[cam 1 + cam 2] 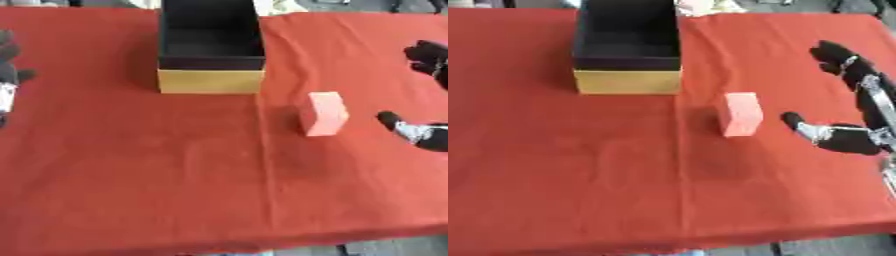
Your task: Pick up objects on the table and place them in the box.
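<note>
Left eye view: the pink block (pixel 324 113) stands on the red cloth (pixel 175 175), just right of the open box (pixel 211 50); left hand (pixel 7 75) idles at the edge, fingers unclear.

Right eye view: right hand (pixel 852 105) spread wide beside the block, apparently approaching. Next, it must close around it.

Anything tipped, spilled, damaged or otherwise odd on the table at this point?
Nothing stands out. The box sits upright and open on the red cloth, the pink block stands upright beside it, untouched, and the right hand is open next to the block without contact. The left hand shows at the left edge.
</note>
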Available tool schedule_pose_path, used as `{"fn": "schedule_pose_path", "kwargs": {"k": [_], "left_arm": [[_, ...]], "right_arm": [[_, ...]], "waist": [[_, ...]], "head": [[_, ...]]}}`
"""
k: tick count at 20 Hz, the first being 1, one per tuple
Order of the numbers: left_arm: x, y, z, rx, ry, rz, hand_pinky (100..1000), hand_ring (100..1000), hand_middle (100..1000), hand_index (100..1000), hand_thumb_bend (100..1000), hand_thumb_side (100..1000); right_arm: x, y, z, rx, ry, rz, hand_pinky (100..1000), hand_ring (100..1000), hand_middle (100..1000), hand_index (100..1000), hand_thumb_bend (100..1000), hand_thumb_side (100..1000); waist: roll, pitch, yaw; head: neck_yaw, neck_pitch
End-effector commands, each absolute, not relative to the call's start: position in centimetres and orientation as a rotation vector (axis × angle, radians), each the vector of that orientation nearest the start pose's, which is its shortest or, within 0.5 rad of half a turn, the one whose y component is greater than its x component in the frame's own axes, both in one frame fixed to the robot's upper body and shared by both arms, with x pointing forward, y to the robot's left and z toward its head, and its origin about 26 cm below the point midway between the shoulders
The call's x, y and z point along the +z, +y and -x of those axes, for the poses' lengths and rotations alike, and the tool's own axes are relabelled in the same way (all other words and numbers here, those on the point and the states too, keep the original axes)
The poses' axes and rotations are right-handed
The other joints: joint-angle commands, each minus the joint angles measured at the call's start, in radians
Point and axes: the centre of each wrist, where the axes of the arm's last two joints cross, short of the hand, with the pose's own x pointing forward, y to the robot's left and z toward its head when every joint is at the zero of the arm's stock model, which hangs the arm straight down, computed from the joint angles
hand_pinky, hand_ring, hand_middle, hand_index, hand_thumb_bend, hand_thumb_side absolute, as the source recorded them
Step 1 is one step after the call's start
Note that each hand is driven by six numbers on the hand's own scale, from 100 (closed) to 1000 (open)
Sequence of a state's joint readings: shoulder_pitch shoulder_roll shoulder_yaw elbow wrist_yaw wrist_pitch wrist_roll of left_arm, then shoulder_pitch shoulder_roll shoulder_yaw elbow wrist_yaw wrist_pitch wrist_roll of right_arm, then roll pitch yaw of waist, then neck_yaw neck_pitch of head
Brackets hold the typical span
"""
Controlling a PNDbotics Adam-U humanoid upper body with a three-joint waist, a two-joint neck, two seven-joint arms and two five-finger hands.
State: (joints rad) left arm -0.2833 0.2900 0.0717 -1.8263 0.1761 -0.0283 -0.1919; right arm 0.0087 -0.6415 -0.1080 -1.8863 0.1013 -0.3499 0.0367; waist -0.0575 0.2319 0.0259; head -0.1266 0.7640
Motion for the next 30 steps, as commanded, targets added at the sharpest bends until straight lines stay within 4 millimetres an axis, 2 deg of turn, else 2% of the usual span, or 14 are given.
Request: {"fn": "schedule_pose_path", "kwargs": {"k": [1, 17, 25, 26, 27, 30], "left_arm": [[16.8, 28.6, -32.1, -0.387, -2.136, 0.074, 872, 998, 942, 933, 100, 356], [16.7, 28.4, -32.1, -0.407, -2.126, 0.087, 874, 997, 939, 934, 100, 361], [16.8, 28.2, -32.2, -0.422, -2.125, 0.096, 875, 998, 940, 935, 100, 359], [16.8, 28.1, -32.2, -0.423, -2.125, 0.099, 875, 998, 940, 935, 100, 358], [16.8, 28.1, -32.2, -0.426, -2.126, 0.1, 875, 998, 941, 935, 100, 358], [16.8, 28.0, -32.3, -0.431, -2.126, 0.103, 876, 999, 941, 935, 100, 357]], "right_arm": [[16.2, -37.7, -26.6, 0.884, -2.129, 0.566, 912, 919, 865, 963, 494, 184], [19.1, -38.2, -28.4, 1.193, -2.079, 0.532, 927, 914, 874, 960, 472, 192], [19.9, -38.2, -29.9, 1.331, -2.013, 0.481, 933, 913, 876, 959, 491, 197], [19.9, -38.2, -30.1, 1.346, -2.002, 0.475, 933, 914, 877, 959, 460, 163], [20.0, -38.3, -30.3, 1.358, -1.992, 0.47, 933, 914, 877, 959, 492, 199], [20.0, -38.5, -30.9, 1.384, -1.965, 0.46, 934, 914, 876, 959, 491, 198]], "waist": [[0.0, -0.015, 0.001], [-0.01, -0.02, 0.017], [-0.013, -0.016, 0.028], [-0.013, -0.016, 0.029], [-0.013, -0.015, 0.031], [-0.012, -0.014, 0.036]], "head": [[-0.006, 0.006], [-0.02, 0.006], [-0.031, 0.006], [-0.032, 0.006], [-0.033, 0.006], [-0.037, 0.006]]}}
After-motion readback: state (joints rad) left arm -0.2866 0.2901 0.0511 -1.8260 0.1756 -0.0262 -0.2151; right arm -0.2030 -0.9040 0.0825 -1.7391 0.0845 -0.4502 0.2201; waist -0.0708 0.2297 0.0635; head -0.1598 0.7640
